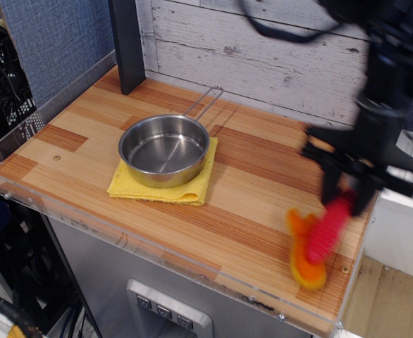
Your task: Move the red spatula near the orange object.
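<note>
Arm in at the right side of the table (263, 176), blurred with motion. Gripper (353, 193) points down, its dark fingers (330, 184) pinching the top of the spatula (328, 230); only the red ribbed handle shows, the head hidden up inside the grip. Spatula hangs steeply, lower end tilted toward the front-left, and that end overlaps the orange toy (303, 255) in this view. Whether it touches the toy or hangs just above it, I cannot tell. Toy lies near the front right corner of the wooden top, forked tail toward the back, body toward the front edge; its outline is smeared too. Well apart to the left, 1 steel pan (165, 149) sits upright on a folded yellow cloth (192, 184), its wire handle running toward the back wall. Cloth shows along the pan's front and right side. A dark post (127, 42) stands at the back left corner against the pale plank wall (263, 42). Clear plastic edging (157, 250) runs along the table's front.
</note>
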Controlling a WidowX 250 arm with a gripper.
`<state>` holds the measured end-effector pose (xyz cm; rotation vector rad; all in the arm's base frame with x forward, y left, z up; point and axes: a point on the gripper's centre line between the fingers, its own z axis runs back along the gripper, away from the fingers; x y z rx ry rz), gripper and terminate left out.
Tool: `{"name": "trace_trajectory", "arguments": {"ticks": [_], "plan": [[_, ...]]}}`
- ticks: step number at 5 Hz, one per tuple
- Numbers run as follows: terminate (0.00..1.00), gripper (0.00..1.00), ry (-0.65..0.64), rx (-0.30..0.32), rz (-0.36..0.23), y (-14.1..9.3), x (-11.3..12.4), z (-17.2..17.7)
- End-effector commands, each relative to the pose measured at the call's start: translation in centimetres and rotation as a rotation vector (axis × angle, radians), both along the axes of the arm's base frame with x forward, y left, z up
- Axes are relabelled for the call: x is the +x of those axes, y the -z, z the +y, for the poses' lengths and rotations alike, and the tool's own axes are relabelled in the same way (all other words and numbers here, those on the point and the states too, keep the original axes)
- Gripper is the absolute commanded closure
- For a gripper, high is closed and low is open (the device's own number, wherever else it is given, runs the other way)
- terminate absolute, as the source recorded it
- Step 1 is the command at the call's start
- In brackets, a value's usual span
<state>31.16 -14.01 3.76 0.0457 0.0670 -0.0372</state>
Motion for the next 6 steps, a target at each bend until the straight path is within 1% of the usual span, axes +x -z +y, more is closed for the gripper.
{"name": "trace_trajectory", "arguments": {"ticks": [1, 2, 3, 4, 5, 6], "plan": [[0.00, 1.00, -0.107, -0.001, -0.031, -0.7, 2.3, 6.3], [0.00, 1.00, -0.169, -0.047, -0.077, -4.6, 2.5, 11.4], [0.00, 1.00, -0.219, -0.092, -0.116, -8.0, 2.2, 14.3], [0.00, 1.00, -0.240, -0.071, -0.077, -6.8, 2.1, 16.1], [0.00, 1.00, -0.171, -0.118, 0.008, -3.1, 2.0, 14.4], [0.00, 1.00, -0.069, -0.110, 0.070, -0.1, 1.4, 10.6]]}}
